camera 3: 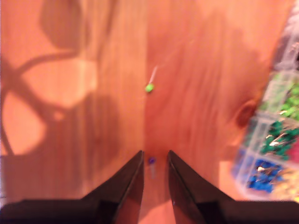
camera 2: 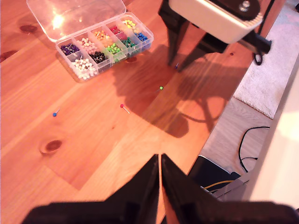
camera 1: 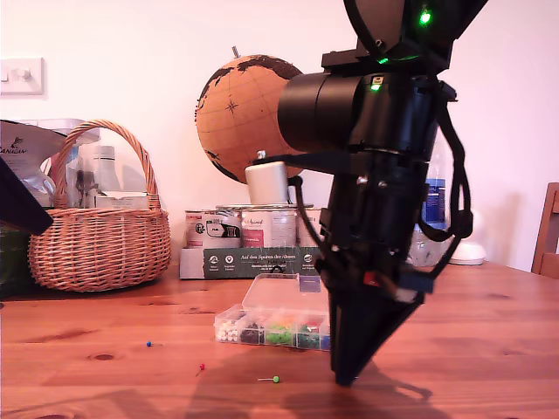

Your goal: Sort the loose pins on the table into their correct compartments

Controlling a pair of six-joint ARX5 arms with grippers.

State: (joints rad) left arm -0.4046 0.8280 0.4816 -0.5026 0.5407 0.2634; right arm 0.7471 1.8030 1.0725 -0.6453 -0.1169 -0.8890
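My second gripper (camera 3: 155,153) is open, tips down on the table (camera 1: 489,349), with a blue pin (camera 3: 151,160) lying between its fingers. In the exterior view this gripper (camera 1: 347,377) stands just right of the clear box of compartments (camera 1: 271,327). A green pin (camera 1: 275,379) lies close to it, a red pin (camera 1: 202,367) and another blue pin (camera 1: 149,344) further to that view's left. My first gripper (camera 2: 160,158) hangs shut and empty high above the table, looking down on the box (camera 2: 103,44), the green pin (camera 2: 161,87), the red pin (camera 2: 122,106) and the blue pin (camera 2: 55,114).
A wicker basket (camera 1: 100,236) stands at the exterior view's back left. A cork globe (camera 1: 240,113) and a row of tins (camera 1: 253,231) stand behind the box, whose lid (camera 1: 284,292) lies open. A dark pointed shape (camera 1: 17,205) juts in at that view's left edge.
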